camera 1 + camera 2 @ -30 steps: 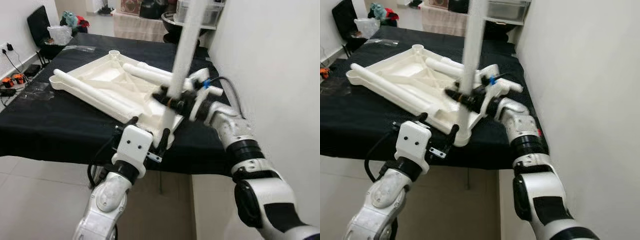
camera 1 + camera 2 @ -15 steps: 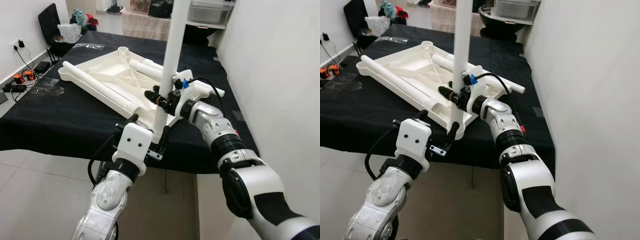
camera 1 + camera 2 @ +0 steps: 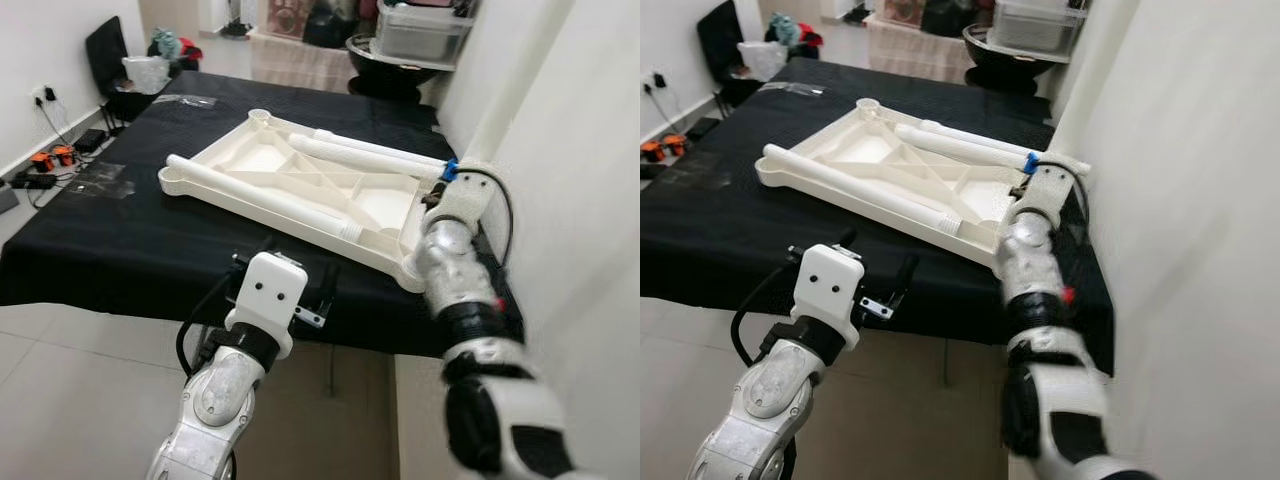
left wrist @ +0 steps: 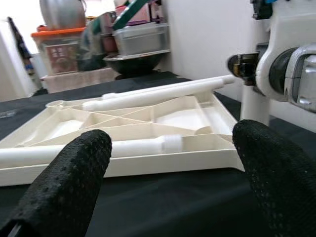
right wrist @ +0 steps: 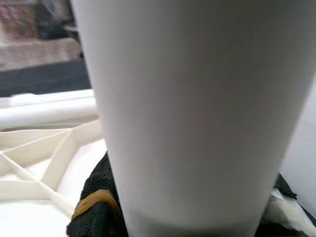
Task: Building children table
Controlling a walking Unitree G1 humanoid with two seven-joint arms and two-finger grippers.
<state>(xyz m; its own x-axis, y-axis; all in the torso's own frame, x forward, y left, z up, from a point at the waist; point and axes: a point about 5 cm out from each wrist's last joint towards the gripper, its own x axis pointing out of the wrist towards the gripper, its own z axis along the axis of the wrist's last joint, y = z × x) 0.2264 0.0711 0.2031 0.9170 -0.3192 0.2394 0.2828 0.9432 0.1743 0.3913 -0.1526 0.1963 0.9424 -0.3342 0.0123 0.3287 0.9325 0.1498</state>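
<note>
Black-clothed bench (image 3: 100,250), upturned white tabletop (image 3: 300,180); left gripper (image 4: 168,182) spread wide; right gripper (image 5: 98,212) clamped around leg tube (image 5: 192,113)

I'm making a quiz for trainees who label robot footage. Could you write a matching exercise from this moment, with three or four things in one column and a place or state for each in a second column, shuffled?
Things
1. table top
2. upright leg
3. left gripper
4. black cloth

Places or states
A. open, at the near table edge, holding nothing
B. lying upside down, ribbed underside showing
C. covering the work table
D. held by the right gripper, by the wall

Pairs: 1-B, 2-D, 3-A, 4-C
</note>
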